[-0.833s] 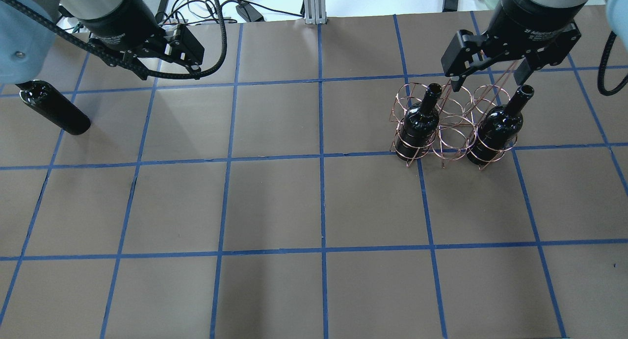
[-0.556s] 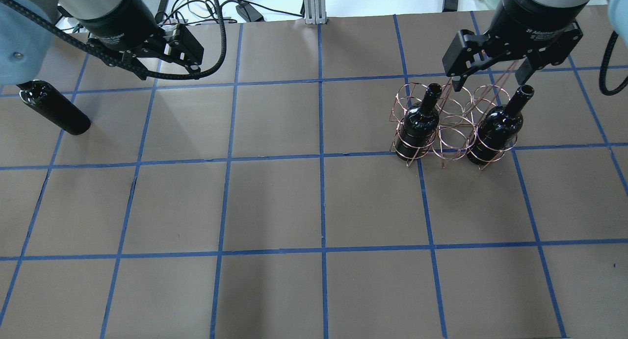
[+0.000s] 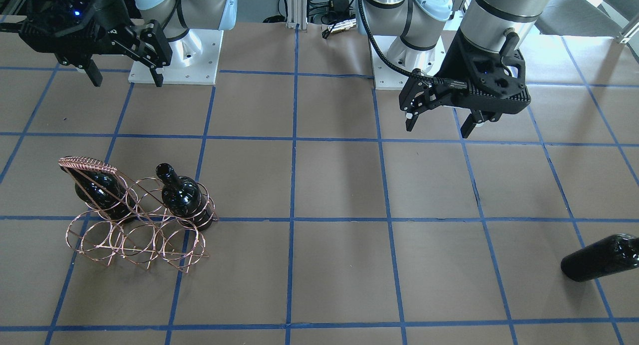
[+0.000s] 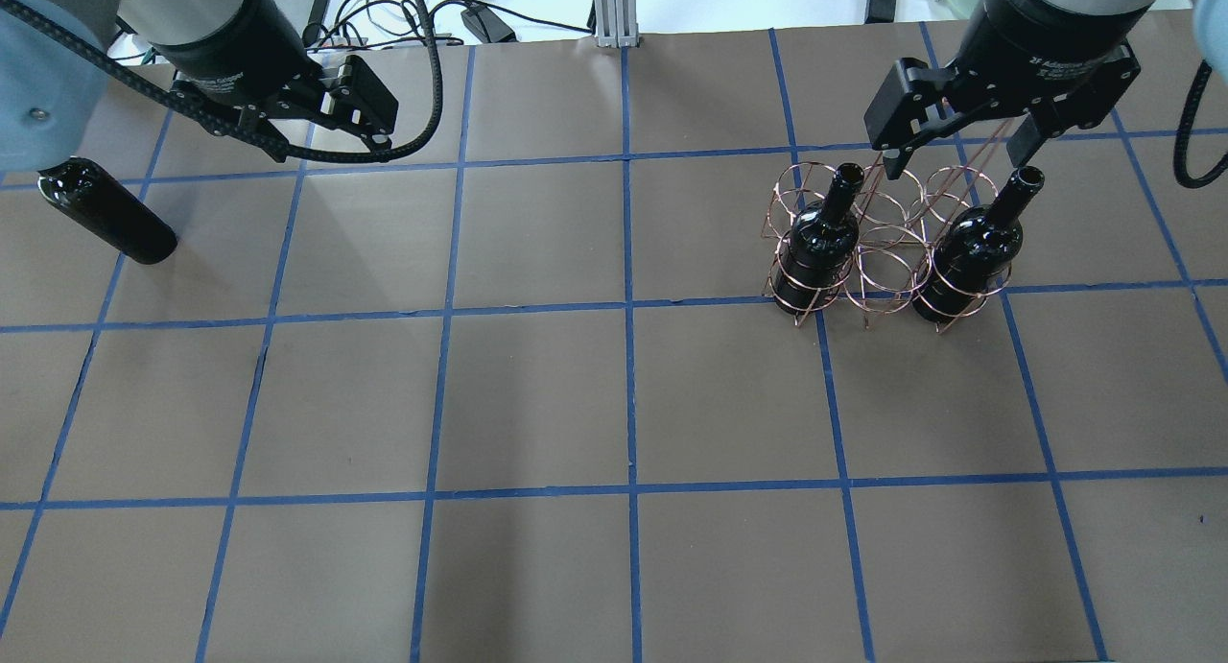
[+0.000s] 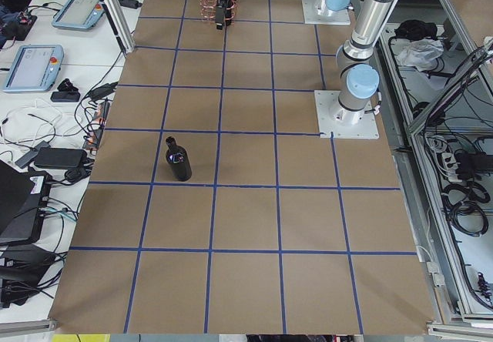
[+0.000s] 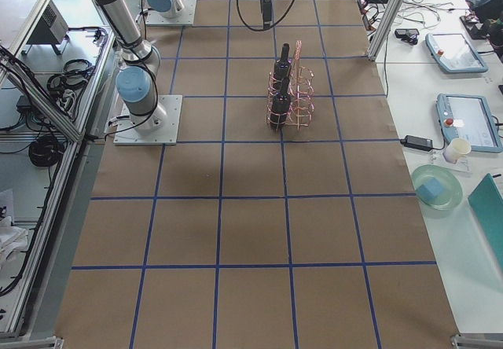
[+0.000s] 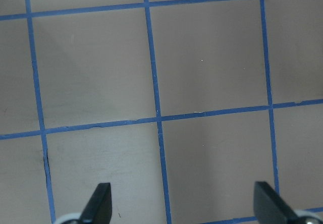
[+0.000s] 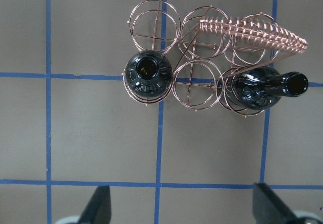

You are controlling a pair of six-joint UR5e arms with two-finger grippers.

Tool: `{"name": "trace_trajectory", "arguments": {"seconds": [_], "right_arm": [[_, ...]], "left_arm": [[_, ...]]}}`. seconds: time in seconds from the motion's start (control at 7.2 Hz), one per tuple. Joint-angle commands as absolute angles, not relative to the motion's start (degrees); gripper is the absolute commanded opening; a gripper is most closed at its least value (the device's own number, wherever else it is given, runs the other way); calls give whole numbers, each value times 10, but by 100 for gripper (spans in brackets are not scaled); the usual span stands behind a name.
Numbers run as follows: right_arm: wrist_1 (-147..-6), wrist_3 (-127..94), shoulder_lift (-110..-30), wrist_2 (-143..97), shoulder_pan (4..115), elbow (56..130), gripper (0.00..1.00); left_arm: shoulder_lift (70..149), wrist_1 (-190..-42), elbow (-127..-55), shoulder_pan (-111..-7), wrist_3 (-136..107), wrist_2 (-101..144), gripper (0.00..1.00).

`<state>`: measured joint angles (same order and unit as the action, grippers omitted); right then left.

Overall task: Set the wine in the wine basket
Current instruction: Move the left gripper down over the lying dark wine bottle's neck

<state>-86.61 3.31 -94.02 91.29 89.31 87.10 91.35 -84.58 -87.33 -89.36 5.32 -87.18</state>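
The copper wire wine basket [image 4: 887,260] stands on the table's right half, on the left in the front-facing view [image 3: 135,235], and shows in the right wrist view [image 8: 202,32]. Two black wine bottles [image 4: 817,239] [image 4: 967,252] stand in its near-row end rings, the middle ring between them empty. A third bottle [image 4: 107,214] [image 3: 599,257] [image 5: 179,159] stands alone at the far left. My right gripper [image 4: 952,161] [image 3: 127,80] hangs open and empty above the basket. My left gripper [image 4: 321,126] [image 3: 438,125] is open and empty, above bare table, right of the lone bottle.
Blue tape lines grid the brown table cover [image 4: 537,394]. Cables and power bricks [image 4: 480,20] and an aluminium post [image 4: 614,11] lie past the far edge. The arm bases [image 3: 174,60] [image 3: 394,70] sit at the robot's side.
Both grippers have shifted only slightly, staying open. The bottles and the basket have not moved.
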Motion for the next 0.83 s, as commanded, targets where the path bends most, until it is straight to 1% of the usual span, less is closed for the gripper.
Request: {"name": "trace_trajectory", "arguments": {"seconds": [0.0,0.14,0.42,0.56,0.69], "right_arm": [[-866,33,-941,912,894,871,100],[-869,34,-941,913,893,871,100],[-906,36,-941,915,894,871,93],[-904,35,-941,914,894,871,99],[-888,34,-941,915,894,871,100]], "left_arm": [[913,-845,-876,-892,50,-874,100],[915,-846,-876,-886,55,-873,100],[916,-846,-877,-884,51,-875,100],[921,-839,-875,-876,63,-872,100],[926,-831,-875,-843,92,-867,100]]}}
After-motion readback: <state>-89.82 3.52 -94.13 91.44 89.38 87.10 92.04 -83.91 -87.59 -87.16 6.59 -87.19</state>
